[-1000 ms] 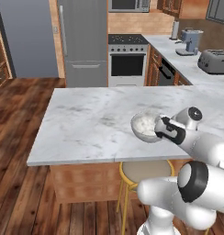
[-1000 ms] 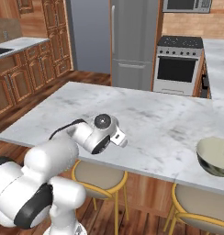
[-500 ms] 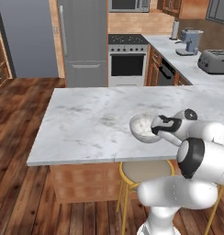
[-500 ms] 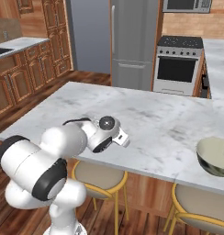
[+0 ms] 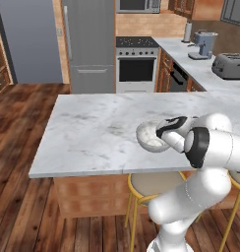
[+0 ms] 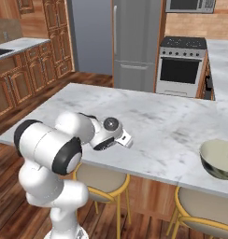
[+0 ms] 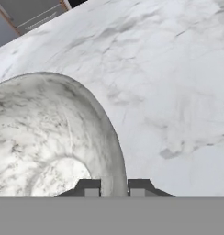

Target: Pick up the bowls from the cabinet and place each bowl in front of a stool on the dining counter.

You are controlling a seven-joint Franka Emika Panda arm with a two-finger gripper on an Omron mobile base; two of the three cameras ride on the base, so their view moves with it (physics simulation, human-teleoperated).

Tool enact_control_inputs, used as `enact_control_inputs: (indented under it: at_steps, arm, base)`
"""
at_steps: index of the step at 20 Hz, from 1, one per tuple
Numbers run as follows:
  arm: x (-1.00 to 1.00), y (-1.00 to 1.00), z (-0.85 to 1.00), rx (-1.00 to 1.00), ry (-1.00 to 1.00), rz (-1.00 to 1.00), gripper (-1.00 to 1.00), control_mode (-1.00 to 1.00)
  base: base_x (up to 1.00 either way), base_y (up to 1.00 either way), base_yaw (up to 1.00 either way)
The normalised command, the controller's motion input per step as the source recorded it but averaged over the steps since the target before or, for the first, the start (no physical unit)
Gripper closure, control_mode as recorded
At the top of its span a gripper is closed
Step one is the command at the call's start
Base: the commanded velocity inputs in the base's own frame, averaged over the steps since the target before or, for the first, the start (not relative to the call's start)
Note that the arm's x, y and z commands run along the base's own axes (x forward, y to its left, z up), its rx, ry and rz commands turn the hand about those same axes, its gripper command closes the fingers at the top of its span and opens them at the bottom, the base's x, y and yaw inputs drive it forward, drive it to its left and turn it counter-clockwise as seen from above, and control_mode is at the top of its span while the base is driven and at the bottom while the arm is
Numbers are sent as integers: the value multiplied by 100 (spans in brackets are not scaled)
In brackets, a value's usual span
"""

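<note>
gripper (image 7: 114, 187) clamped on the rim of the speckled bowl (image 5: 150, 137), jaws pinching its wall from both sides. held low over the dining counter (image 5: 92, 133), near its front edge, above a stool (image 5: 154, 183). second bowl (image 6: 219, 158) resting further right on the slab.

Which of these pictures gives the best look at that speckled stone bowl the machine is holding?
The hand view: the speckled bowl looms close, its rim pinched in the pincer, the inside plain to see. The left base view shows it small, just over the dining counter and partly behind the arm. The right base view has the arm in its place.
</note>
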Motion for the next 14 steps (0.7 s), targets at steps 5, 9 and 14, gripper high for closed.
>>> enact_control_inputs:
  at_steps: [5, 9, 14]
  arm:
    - [32, -4, -26, 0, 1, 1, 100, -100]
    - [28, -6, -26, 0, 2, 2, 100, -100]
    - [8, -1, -2, 0, 6, 4, -100, -100]
  base:
    - [0, 0, 0]
    - [0, 0, 0]
    - [0, 0, 0]
